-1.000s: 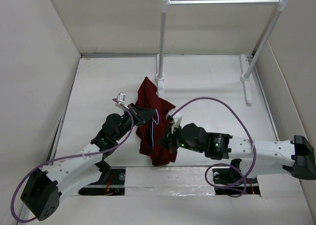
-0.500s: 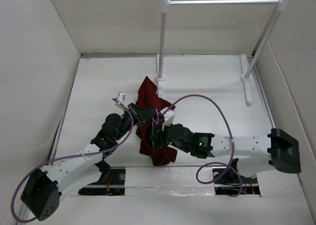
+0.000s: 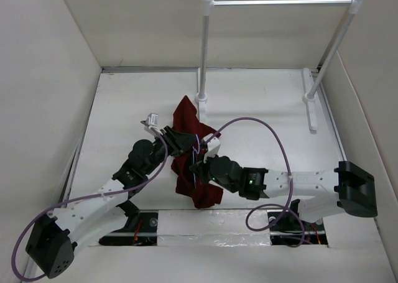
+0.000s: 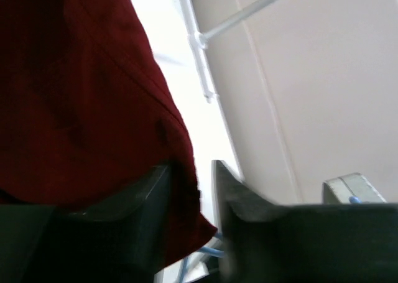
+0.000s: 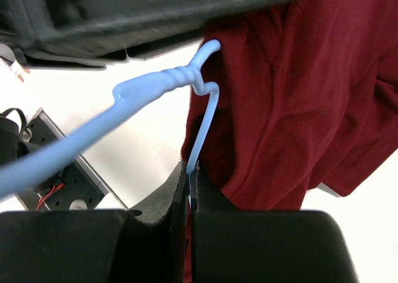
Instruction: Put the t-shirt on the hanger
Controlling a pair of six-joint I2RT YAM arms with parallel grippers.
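Observation:
The maroon t-shirt (image 3: 186,116) hangs crumpled between both arms above the table's near middle. The light-blue wire hanger (image 3: 198,147) runs through it. In the right wrist view the hanger's twisted neck (image 5: 161,87) shows against the t-shirt (image 5: 298,96). My right gripper (image 5: 189,177) is shut on one thin wire below that neck. My left gripper (image 4: 189,183) is at the shirt's upper left, its jaws parted. The t-shirt's edge (image 4: 74,78) hangs between them, with a strip of light beside the right finger. A bit of blue hanger wire (image 4: 208,250) shows below the cloth.
A tall white rack with a metal rail (image 3: 280,2) stands at the back, its left post foot (image 3: 202,99) just behind the shirt. Cream walls close in the table on the left, back and right. Purple cables loop over both arms.
My right arm has swung left and its gripper has closed on the hanger wire by the neck. My left gripper's jaws have parted around the shirt's edge.

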